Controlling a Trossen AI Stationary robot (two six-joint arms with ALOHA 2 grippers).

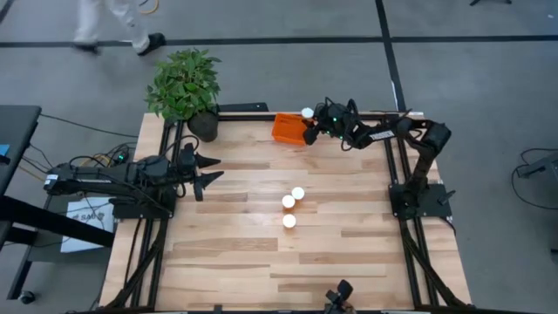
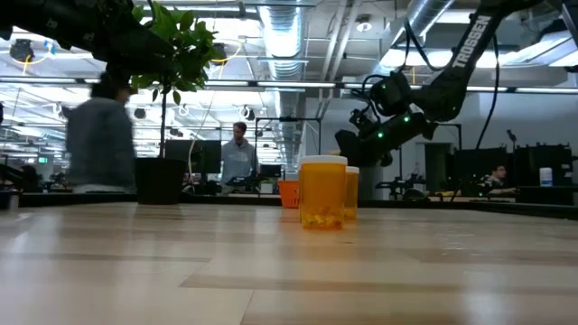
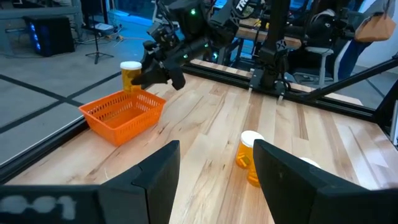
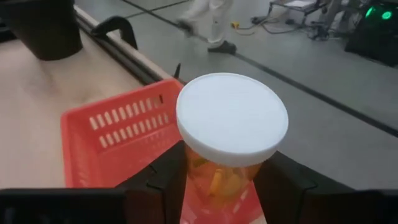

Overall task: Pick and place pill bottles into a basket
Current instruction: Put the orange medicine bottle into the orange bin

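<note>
While the left tool (image 1: 212,170) is waiting open well away from the small orange plastic basket (image 1: 286,127), the right tool (image 1: 309,123) — clamped on a white-capped amber pill bottle (image 1: 307,112) — is hovering at its edge.

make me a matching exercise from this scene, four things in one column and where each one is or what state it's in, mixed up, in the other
Things:
1. right hand
2. left hand
3. basket
4. potted plant

Places or states:
A. open, waiting at the table's left side
B. empty, at the far edge of the table
C. at the far left corner of the table
D. shut on a pill bottle, held over the basket's edge

Pairs: 1-D, 2-A, 3-B, 4-C

The other three pill bottles stand in a cluster mid-table.
</note>
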